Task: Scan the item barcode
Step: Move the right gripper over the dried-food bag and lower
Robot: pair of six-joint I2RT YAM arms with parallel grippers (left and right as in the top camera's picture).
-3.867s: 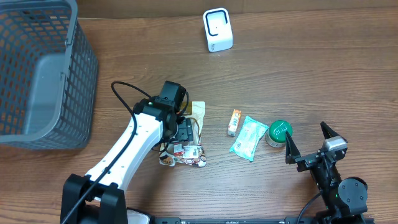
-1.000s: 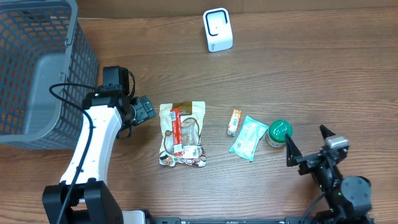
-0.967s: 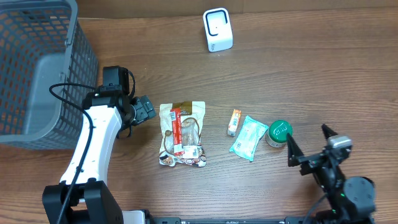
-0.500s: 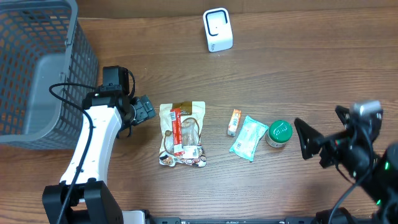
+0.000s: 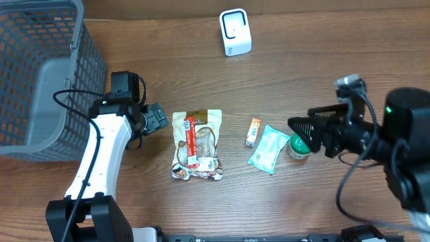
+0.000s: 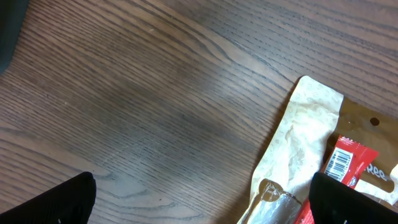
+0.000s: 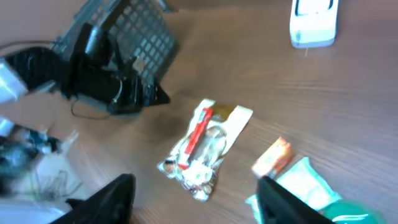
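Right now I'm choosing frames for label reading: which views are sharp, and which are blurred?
Overhead: evenly lit, sharp, no glare. Left wrist: crisp grain on the table, and distinct bars on the barcode atop the snack pouch. Right wrist: motion-blurred throughout; the scanner and the pouch print are smeared.

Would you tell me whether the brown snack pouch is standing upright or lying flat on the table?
Lying flat: the snack pouch shows its whole printed face to the overhead camera, spread along the wooden table.
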